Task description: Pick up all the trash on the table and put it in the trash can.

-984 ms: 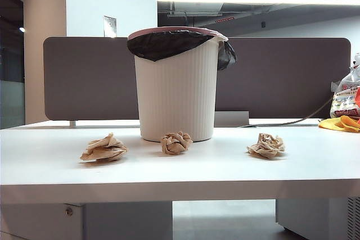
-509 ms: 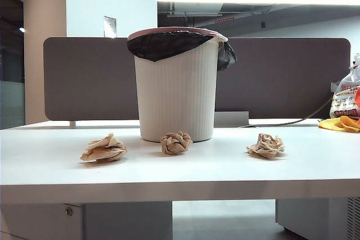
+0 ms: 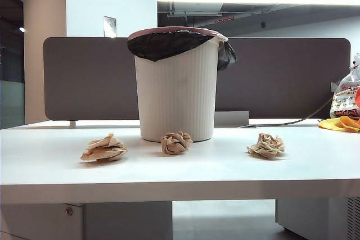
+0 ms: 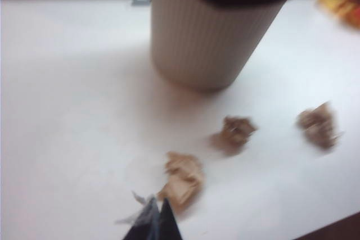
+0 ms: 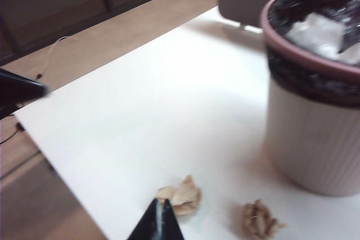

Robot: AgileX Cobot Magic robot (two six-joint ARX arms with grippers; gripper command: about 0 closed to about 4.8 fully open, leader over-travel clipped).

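Tan-brown crumpled paper, the trash (image 3: 104, 149) (image 3: 176, 143) (image 3: 266, 145) lies low in frame before the trash can (image 3: 177, 88) on the table (image 3: 45, 167)—likely light, springy; pinch each wad's middle once you open the pressed-shut left gripper (image 4: 153, 220) and right gripper (image 5: 157, 222).

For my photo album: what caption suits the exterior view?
Three crumpled paper wads wait on a white table before a tall ribbed trash can.
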